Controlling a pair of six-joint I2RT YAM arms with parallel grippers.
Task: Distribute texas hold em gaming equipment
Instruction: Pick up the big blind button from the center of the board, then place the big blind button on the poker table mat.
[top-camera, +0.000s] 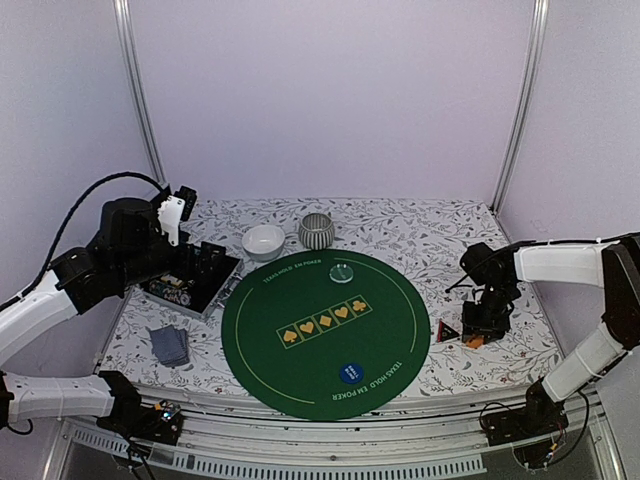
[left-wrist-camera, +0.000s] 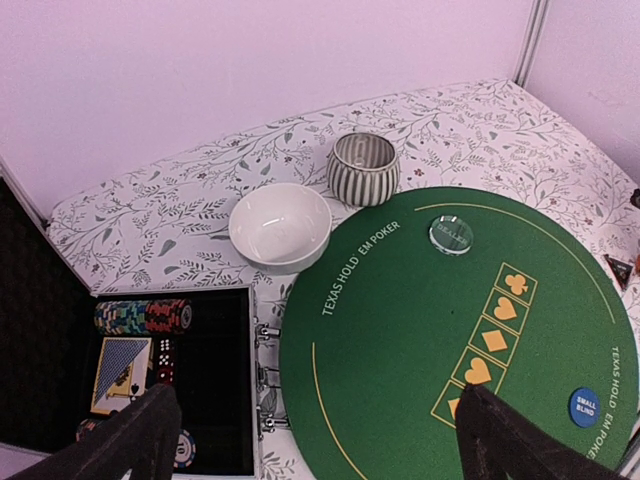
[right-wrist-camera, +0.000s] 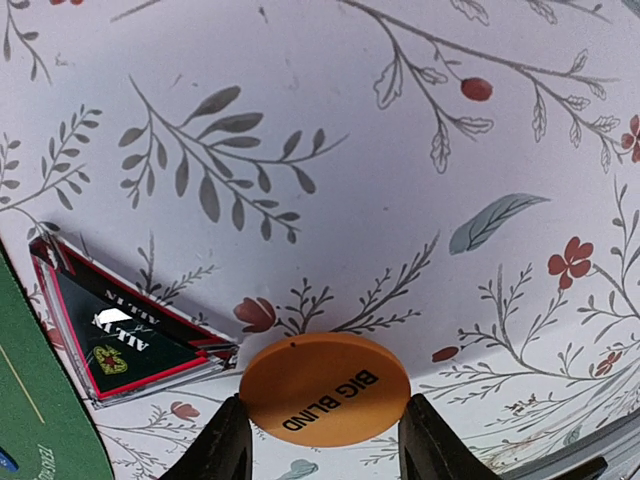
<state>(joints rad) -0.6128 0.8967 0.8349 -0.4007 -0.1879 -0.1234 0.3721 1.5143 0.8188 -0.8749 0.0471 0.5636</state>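
My right gripper (top-camera: 478, 335) (right-wrist-camera: 325, 425) is shut on the orange BIG BLIND disc (right-wrist-camera: 325, 390), gripping its edges low over the flowered cloth, right of the mat. The red-black triangle (right-wrist-camera: 125, 335) (top-camera: 449, 330) lies just left of it. My left gripper (top-camera: 203, 262) (left-wrist-camera: 315, 450) is open and empty, high over the open black case (left-wrist-camera: 215, 390) holding striped chips (left-wrist-camera: 143, 316), cards (left-wrist-camera: 120, 372) and dice. A grey-blue folded cloth (top-camera: 169, 344) lies front left. The blue SMALL BLIND disc (top-camera: 347, 371) (left-wrist-camera: 585, 406) and the pale green disc (top-camera: 342, 272) (left-wrist-camera: 451, 234) lie on the mat.
The big round green mat (top-camera: 300, 385) (left-wrist-camera: 390, 330) fills the table's middle. A white bowl (top-camera: 263, 241) (left-wrist-camera: 280, 225) and a striped grey bowl (top-camera: 316, 231) (left-wrist-camera: 363, 167) stand behind it. Enclosure walls stand on three sides.
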